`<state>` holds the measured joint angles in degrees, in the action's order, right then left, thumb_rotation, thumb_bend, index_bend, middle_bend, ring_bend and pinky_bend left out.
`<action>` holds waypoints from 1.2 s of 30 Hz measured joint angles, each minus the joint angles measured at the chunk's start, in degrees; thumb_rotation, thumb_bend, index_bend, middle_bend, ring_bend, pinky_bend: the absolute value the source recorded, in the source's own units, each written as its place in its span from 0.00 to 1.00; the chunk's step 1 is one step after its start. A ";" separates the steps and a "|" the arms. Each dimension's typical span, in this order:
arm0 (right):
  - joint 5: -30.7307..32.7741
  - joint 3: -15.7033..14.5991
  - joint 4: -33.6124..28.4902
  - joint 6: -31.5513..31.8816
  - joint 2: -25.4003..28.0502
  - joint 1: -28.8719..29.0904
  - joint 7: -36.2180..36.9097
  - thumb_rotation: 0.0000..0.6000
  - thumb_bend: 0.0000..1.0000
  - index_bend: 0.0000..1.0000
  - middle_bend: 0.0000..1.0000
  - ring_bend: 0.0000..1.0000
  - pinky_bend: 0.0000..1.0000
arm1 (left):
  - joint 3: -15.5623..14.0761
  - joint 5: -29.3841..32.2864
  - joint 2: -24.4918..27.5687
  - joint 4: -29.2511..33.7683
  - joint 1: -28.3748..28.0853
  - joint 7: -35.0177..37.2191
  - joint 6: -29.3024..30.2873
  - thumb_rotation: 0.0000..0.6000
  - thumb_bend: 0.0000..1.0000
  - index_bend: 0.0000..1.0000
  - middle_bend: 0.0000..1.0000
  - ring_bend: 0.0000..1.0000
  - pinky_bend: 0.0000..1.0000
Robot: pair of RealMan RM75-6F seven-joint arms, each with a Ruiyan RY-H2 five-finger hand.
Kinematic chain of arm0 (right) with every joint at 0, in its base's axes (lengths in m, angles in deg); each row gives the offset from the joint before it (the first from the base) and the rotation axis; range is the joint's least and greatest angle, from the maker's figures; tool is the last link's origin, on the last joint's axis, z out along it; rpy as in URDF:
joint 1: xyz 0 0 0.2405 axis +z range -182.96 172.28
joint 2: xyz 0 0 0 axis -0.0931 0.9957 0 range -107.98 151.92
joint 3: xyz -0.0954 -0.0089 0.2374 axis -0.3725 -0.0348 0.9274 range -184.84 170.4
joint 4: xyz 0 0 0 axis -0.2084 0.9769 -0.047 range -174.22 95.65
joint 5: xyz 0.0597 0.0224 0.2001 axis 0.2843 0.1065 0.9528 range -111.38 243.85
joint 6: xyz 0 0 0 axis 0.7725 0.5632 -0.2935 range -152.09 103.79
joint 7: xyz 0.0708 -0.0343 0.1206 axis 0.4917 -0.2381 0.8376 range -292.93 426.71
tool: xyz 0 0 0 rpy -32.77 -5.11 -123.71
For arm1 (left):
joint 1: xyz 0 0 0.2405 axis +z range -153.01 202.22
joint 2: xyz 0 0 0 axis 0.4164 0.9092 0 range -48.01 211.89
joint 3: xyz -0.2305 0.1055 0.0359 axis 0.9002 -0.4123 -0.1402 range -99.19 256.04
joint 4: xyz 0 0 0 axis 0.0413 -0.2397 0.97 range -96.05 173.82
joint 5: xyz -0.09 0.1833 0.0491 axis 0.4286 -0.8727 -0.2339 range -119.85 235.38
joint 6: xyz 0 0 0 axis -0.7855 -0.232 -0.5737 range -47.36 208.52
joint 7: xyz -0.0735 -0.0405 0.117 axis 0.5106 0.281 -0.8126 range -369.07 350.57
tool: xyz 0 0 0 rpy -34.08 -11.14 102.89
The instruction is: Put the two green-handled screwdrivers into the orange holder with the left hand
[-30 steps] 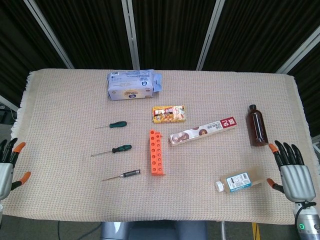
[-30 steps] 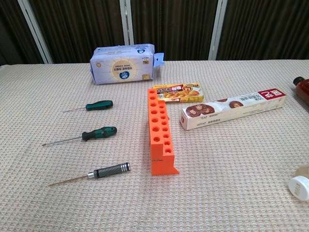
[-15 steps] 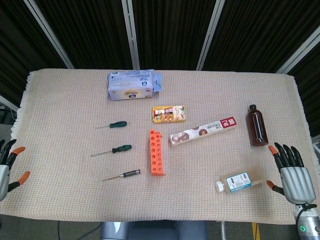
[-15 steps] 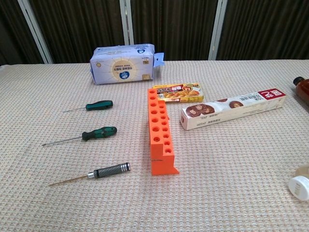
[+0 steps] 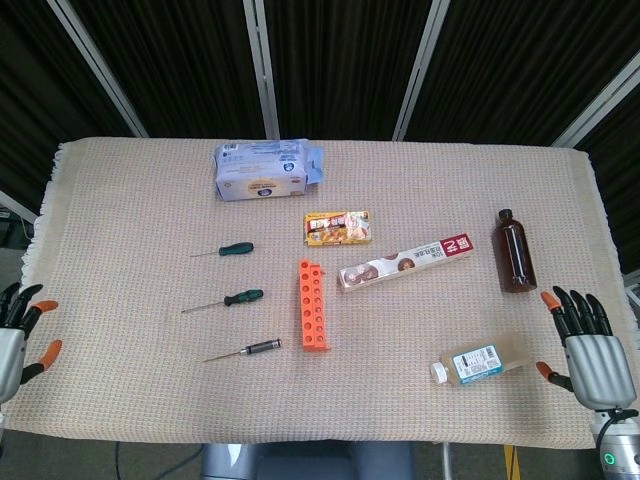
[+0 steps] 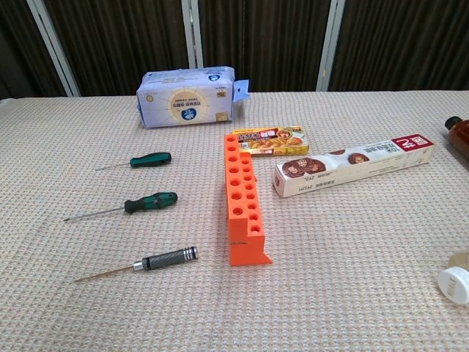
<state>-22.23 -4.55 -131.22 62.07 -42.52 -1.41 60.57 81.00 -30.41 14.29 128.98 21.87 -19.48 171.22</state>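
Observation:
Two green-handled screwdrivers lie flat on the cloth left of the orange holder point(image 5: 313, 306) point(image 6: 242, 196): a shorter one point(image 5: 236, 249) point(image 6: 150, 159) farther back and a longer one point(image 5: 243, 297) point(image 6: 149, 201) nearer. The holder is a long block with rows of holes, all of them bare. My left hand point(image 5: 14, 334) sits at the table's near left edge, fingers spread, holding nothing, well left of both screwdrivers. At the near right edge my right hand point(image 5: 588, 352) is also spread and holds nothing. Neither hand shows in the chest view.
A black-handled screwdriver point(image 5: 262, 346) point(image 6: 165, 258) lies nearest me. A blue-white packet point(image 5: 264, 172) is at the back; a yellow box point(image 5: 337, 227) and a long box point(image 5: 405, 262) lie right of the holder. A brown bottle point(image 5: 514, 252) and a clear bottle point(image 5: 480, 362) lie at right.
Both hands are about where they were. Nothing on the cloth has moved.

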 measured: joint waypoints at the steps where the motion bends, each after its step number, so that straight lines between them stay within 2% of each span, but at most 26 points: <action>1: 0.04 0.00 0.04 -0.01 -0.01 -0.01 0.02 1.00 0.00 0.07 0.04 0.00 0.06 | 0.03 0.03 0.02 0.14 -0.09 -0.25 -0.09 1.00 0.27 0.37 0.14 0.07 0.00; 3: 0.13 -0.01 0.14 -0.14 -0.06 0.00 0.09 1.00 0.00 0.07 0.04 0.00 0.06 | 0.13 -0.08 0.06 0.49 -0.44 -1.13 -0.40 1.00 0.29 0.39 0.15 0.08 0.00; 7: 0.17 -0.04 0.48 -0.39 -0.27 0.09 0.40 1.00 0.00 0.07 0.04 0.00 0.06 | 0.55 -0.25 0.37 2.33 -1.78 -2.68 -1.99 1.00 0.44 0.41 0.19 0.12 0.02; 10: 0.03 -0.16 0.79 -0.47 -0.45 0.11 0.55 1.00 0.00 0.08 0.04 0.00 0.06 | 0.99 0.12 0.88 4.90 -3.24 -4.21 -4.31 1.00 0.47 0.44 0.20 0.12 0.02; 14: -0.06 -0.37 1.07 -0.31 -0.53 -0.11 0.87 1.00 0.00 0.08 0.04 0.00 0.06 | 1.66 1.09 2.15 8.27 -6.19 -7.39 -9.43 1.00 0.45 0.45 0.19 0.11 0.01; 19: 0.03 -0.38 1.12 0.38 -0.31 -0.61 1.14 1.00 0.00 0.07 0.04 0.00 0.06 | 3.55 3.89 2.70 11.20 -11.70 -14.69 -16.69 1.00 0.30 0.44 0.18 0.09 0.00; 25: -0.03 -0.47 1.02 0.51 -0.12 -0.77 1.07 1.00 0.00 0.08 0.04 0.00 0.06 | 5.83 9.20 1.38 12.06 -17.79 -22.03 -24.08 1.00 0.20 0.43 0.16 0.06 0.00; 31: 0.22 -0.53 0.67 0.49 -0.13 -0.96 0.82 1.00 0.00 0.08 0.04 0.00 0.06 | 7.32 14.42 -2.52 10.07 -24.29 -29.75 -30.63 1.00 0.21 0.44 0.15 0.05 0.00; 36: 0.52 -0.64 0.30 0.07 -0.02 -1.03 0.54 1.00 0.00 0.08 0.04 0.00 0.06 | 8.30 20.98 -8.15 5.33 -30.51 -35.15 -36.35 1.00 0.27 0.42 0.13 0.03 0.00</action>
<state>-21.71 -5.19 -130.92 62.15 -42.53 -2.44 61.12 89.30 -9.43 6.14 134.31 -8.64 -54.62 134.87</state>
